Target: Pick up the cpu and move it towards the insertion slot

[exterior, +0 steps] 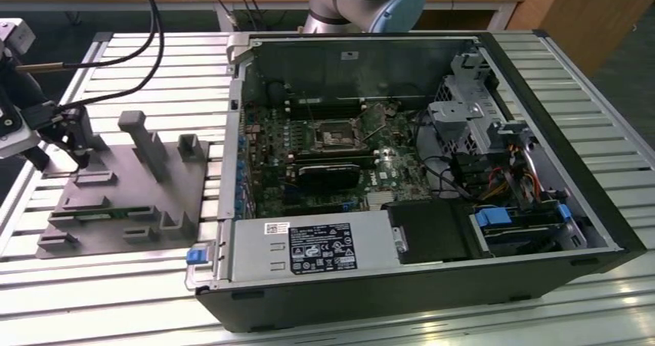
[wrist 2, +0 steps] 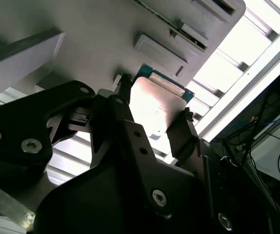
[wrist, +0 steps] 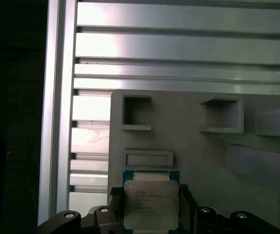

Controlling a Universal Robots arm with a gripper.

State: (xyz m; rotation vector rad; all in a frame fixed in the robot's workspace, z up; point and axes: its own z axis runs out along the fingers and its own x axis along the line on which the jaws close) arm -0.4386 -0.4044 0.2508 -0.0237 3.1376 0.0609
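The cpu (wrist: pixel 150 204), a flat square chip with a silvery top and a green-blue rim, sits between my gripper's (wrist: pixel 150 195) two dark fingers, which press its opposite edges. In the second wrist view the same cpu (wrist 2: pixel 154 109) shows in the gripper (wrist 2: pixel 155 101), close over the grey fixture (wrist 2: pixel 106 44). In the exterior view my gripper (exterior: pixel 58 156) hangs over the far left corner of the grey fixture (exterior: pixel 123 200). The insertion slot (exterior: pixel 336 137), a dark square socket on the green board, lies inside the open computer case, well off to the exterior view's right.
Upright posts (exterior: pixel 143 143) rise from the fixture beside the gripper. The case wall (exterior: pixel 238 131) stands between fixture and board. A long black card (exterior: pixel 327 179) lies just below the socket. Drive cages and cables (exterior: pixel 481 146) fill the case's right side. A slatted metal table (exterior: pixel 103 300) carries everything.
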